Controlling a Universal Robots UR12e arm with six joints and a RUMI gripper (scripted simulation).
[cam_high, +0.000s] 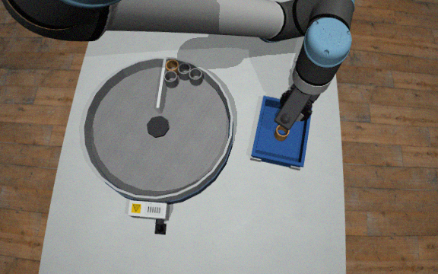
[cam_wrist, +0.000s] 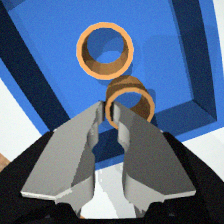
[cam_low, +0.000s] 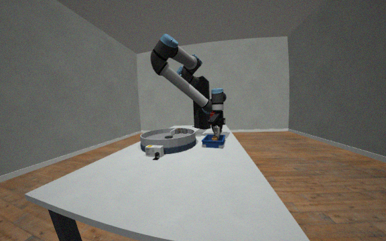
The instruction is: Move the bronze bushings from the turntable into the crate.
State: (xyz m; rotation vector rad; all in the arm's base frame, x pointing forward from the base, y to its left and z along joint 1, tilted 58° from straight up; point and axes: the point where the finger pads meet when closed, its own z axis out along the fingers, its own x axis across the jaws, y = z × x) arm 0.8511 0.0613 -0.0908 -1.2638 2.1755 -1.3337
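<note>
Wrist cam: your gripper [cam_high: 285, 121] [cam_low: 216, 136] [cam_wrist: 107, 102] is pinched narrow on a bronze ring [cam_low: 214, 138] [cam_wrist: 126, 85], approx. 5 o'clock from the other ring [cam_high: 280, 138] [cam_wrist: 104, 72], w/in crate [cam_high: 258, 133] [cam_low: 214, 144] [cam_wrist: 206, 95].

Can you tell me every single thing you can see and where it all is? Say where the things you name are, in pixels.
Table [cam_high: 211, 236] [cam_low: 166, 187]: one, white, in the middle
Round tray [cam_high: 128, 160] [cam_low: 169, 144]: one, grey, on the table
Divider [cam_high: 160, 89]: one, white, in the tray
Orange tube [cam_high: 172, 65]: one, bronze, in the tray
Grey tubes [cam_high: 195, 81]: three, beside that tube
Small box [cam_high: 154, 214] [cam_low: 151, 151]: one, white, yellow sticker, by the tray
Crate [cam_high: 255, 146] [cam_low: 214, 144] [cam_wrist: 150, 30]: one, blue, beside the tray
Loose tube [cam_wrist: 105, 71]: one, bronze, in the crate
Pinched tube [cam_wrist: 125, 84]: one, bronze, at the fingertips, over the crate
Floor [cam_high: 401, 152] [cam_low: 280, 161]: one, brown wood, around the table
Walls [cam_low: 246, 84]: three, grey, behind and beside
Arm [cam_high: 253, 19] [cam_low: 184, 85]: one, grey, black and blue, above the table
Gripper [cam_high: 284, 122] [cam_low: 216, 136] [cam_wrist: 107, 102]: one, black and grey, at the crate
</note>
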